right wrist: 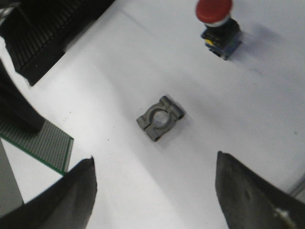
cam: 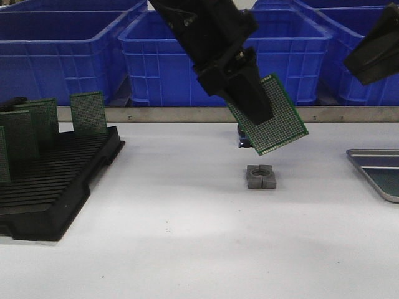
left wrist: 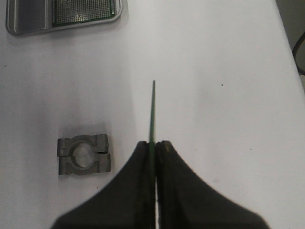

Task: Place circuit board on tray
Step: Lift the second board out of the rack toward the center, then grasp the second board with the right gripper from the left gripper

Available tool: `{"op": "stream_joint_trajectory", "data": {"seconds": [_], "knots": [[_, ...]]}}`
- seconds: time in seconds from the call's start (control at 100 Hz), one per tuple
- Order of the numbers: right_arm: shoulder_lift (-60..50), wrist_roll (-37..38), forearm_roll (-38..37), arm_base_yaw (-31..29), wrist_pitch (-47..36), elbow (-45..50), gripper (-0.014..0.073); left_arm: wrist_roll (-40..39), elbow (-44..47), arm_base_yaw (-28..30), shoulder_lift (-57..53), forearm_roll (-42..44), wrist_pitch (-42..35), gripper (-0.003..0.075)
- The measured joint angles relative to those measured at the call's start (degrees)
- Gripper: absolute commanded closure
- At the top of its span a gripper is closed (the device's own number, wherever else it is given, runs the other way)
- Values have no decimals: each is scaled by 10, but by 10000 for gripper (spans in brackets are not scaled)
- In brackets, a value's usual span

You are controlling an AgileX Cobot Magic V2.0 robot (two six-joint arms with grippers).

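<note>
Nearest the camera in the front view the white table (cam: 187,249) lies bare across the lower frame, with the black slotted rack (cam: 56,187) at lower left, several green boards standing in its slots. At the centre of the frame sits a small grey metal clamp block (cam: 260,177), flat on the table. At the right edge, cut off by the frame, is the tray (cam: 368,156); the left wrist view shows one perforated board already lying in it.

Above the clamp block, held in the air, is the circuit board (cam: 280,121), tilted on a corner and well clear of the table. The left gripper (cam: 252,103) pinches it: in the left wrist view the two dark fingers (left wrist: 169,186) are pressed narrow on the board's thin green edge. The right gripper (right wrist: 155,191) hangs at the upper right of the front view, fingers spread wide and holding nothing. Behind the clamp block a red push-button (right wrist: 214,12) stands on the table, and farthest back runs the row of blue crates (cam: 224,56).

The step in hand looks like a handover: board lifted, not yet over the tray. The next move, I judge, calls for the left gripper to keep the board still while the right gripper comes in and closes on it, the left then letting go
</note>
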Motion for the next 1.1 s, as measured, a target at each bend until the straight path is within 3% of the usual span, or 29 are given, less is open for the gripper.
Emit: {"op": "stream_joint_trajectory", "data": {"seconds": [0.33,0.61,1.1], "knots": [[-44,-33,-73,72,8,0,55,0,0,0,0,0,0,739],[-44,-51,-81,116,8,49,55,0,0,0,0,-1,0,739],[-42,-74,-81,174,-18,54,55,0,0,0,0,-1,0,739]]}}
